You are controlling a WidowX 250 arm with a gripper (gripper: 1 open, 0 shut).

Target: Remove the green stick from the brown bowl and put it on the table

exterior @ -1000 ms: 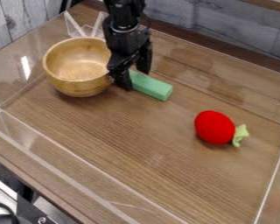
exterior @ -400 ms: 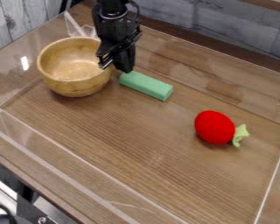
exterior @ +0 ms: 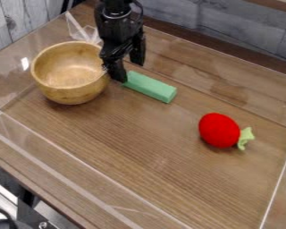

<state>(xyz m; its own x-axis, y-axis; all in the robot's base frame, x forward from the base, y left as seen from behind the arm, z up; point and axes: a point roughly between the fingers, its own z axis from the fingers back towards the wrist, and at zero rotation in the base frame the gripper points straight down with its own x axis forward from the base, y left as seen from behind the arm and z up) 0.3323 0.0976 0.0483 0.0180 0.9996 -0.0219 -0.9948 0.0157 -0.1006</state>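
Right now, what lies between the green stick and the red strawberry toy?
Nothing: in the camera view, only bare table separates the green stick from the strawberry toy.

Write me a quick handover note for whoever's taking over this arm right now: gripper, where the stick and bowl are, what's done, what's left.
Gripper: open, pointing down, holding nothing, low over the table between bowl and stick.
Green stick: lying flat on the table, just right of the bowl, its near end beside the gripper fingers. Cannot tell whether a finger touches it.
Brown bowl: upright at back left, nothing in it.
Red strawberry toy: off to the right, not part of the job.
Done: stick is out of the bowl and on the table.
Left: probably only lifting the arm clear.
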